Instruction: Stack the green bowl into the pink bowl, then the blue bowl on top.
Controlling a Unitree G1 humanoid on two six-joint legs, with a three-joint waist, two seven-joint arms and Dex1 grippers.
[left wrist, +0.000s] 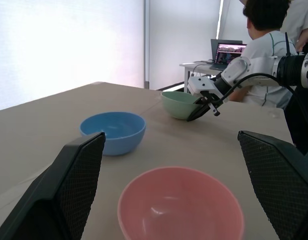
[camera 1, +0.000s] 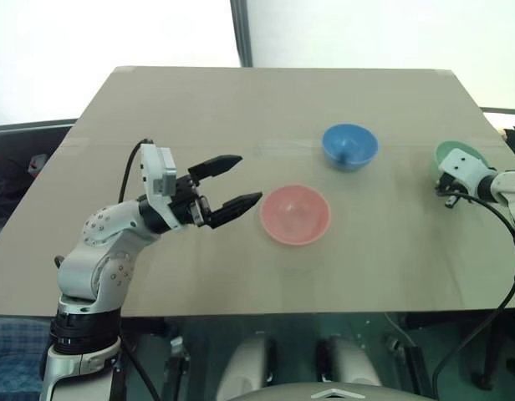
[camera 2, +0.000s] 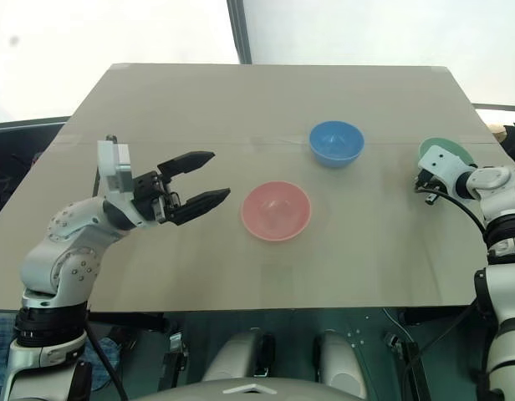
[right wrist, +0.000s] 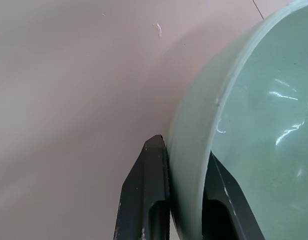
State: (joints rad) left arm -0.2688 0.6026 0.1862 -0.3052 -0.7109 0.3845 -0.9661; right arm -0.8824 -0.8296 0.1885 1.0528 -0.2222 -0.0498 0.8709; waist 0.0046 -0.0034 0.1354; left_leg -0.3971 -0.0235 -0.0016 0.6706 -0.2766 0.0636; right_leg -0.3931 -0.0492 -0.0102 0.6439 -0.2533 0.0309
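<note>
Stacking not yet begun: you have the right gripper [right wrist: 186,200] clamped on the green bowl [right wrist: 254,125] rim, well right of the pink bowl [camera 1: 295,214]. Blue bowl [camera 1: 349,145] sits just behind pink. Left gripper [camera 1: 232,180] hangs spread, beside pink. Both placements remain.

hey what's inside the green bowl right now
One finger of the right gripper reaches inside the green bowl, the other finger is outside, pinching the rim. The visible inner wall is otherwise bare. The bottom cannot be seen; the head views have the gripper covering it.
</note>
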